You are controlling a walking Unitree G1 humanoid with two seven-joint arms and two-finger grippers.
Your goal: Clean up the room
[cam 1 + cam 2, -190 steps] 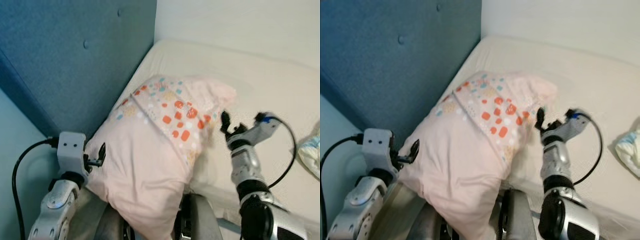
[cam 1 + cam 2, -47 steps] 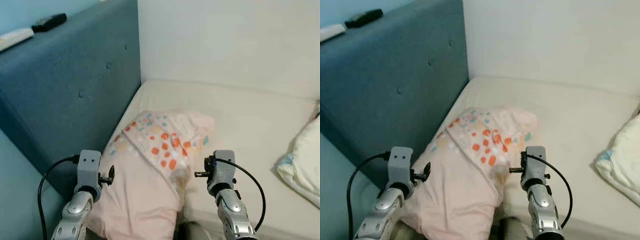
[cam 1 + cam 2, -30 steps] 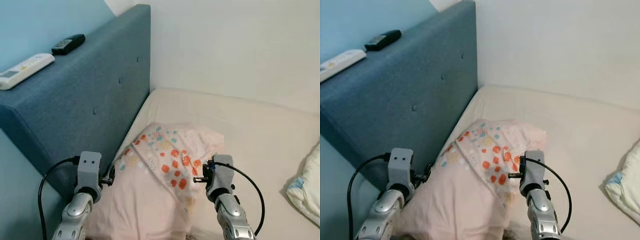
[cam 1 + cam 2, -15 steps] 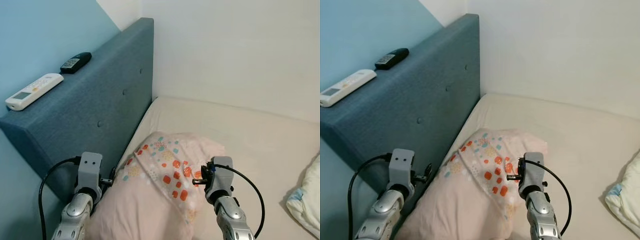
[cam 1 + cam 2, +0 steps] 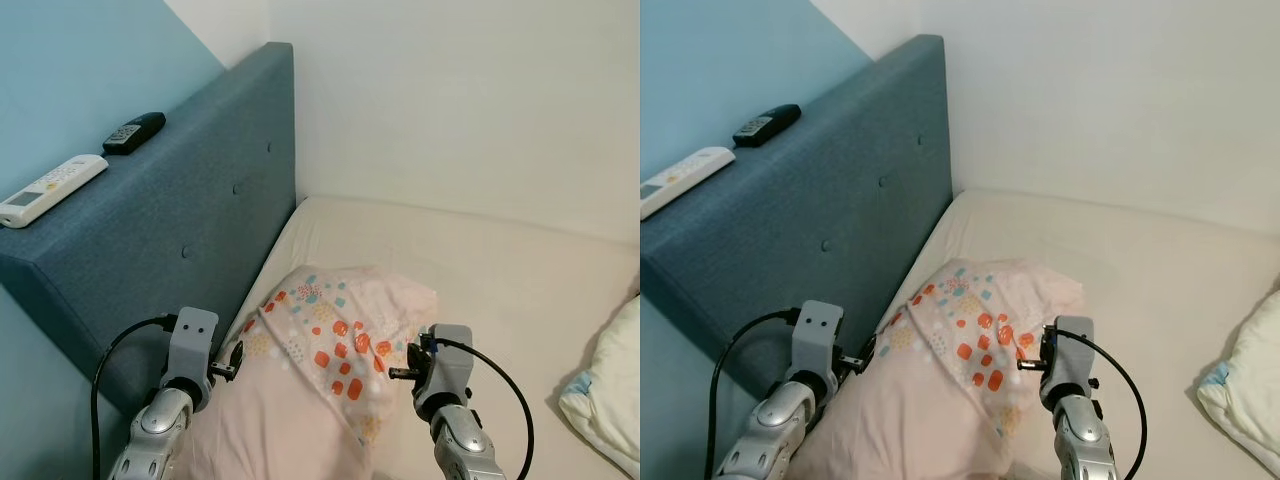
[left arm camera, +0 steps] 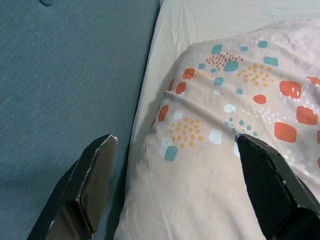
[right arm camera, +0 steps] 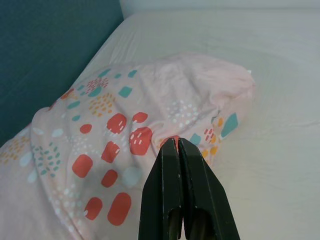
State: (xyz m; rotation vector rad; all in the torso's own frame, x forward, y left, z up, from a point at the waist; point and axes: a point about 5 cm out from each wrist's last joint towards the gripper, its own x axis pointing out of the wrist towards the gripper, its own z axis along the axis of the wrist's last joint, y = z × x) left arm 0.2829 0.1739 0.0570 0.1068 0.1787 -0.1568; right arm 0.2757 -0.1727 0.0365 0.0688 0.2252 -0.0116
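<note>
A pink pillow (image 5: 320,360) with orange, teal and yellow spots lies on the cream mattress (image 5: 500,270), close against the blue headboard (image 5: 150,250). My left gripper (image 5: 232,362) is at the pillow's headboard-side edge. In the left wrist view it (image 6: 175,137) is open, its two fingers spread wide over the pillow's corner (image 6: 200,150). My right gripper (image 5: 395,372) is at the pillow's other side. In the right wrist view its fingers (image 7: 172,145) are pressed together, holding nothing.
A white remote (image 5: 50,188) and a black remote (image 5: 133,131) lie on top of the headboard. A second, whitish pillow (image 5: 605,390) sits at the bed's right edge. A white wall rises behind the bed.
The head view has risen and swung, so the headboard top and remotes shifted in frame. The pillow now appears lower in the frame. Both grippers stay at its two sides.
</note>
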